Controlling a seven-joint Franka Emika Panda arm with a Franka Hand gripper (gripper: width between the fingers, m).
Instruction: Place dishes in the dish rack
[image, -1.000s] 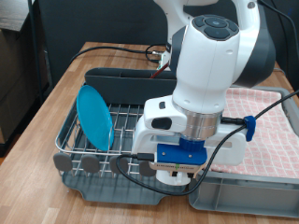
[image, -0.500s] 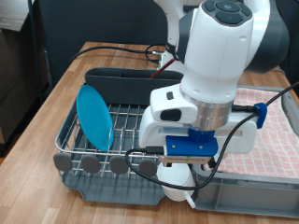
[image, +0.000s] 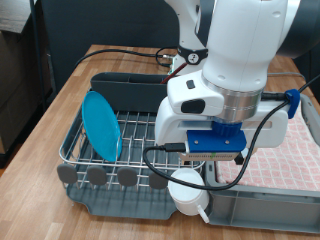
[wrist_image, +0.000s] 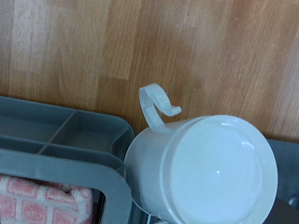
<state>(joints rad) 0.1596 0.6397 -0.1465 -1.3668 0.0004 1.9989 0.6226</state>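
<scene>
Your wooden table (image: 70, 105) stays bare along the rack's nine o'clock edge. One dish rack (image: 130, 135) holds one blue plate (image: 101, 125), upright. One white mug (image: 188, 191) rests at the rack's five o'clock corner beside the grey crate (image: 265, 212), under the gripper (image: 208, 172); its fingers are spread wide open.

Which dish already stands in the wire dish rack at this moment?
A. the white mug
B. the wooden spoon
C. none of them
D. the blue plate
D: the blue plate stands on edge between the wires of the dish rack, while the white mug rests below the pincer, and no spoon shows.
</scene>
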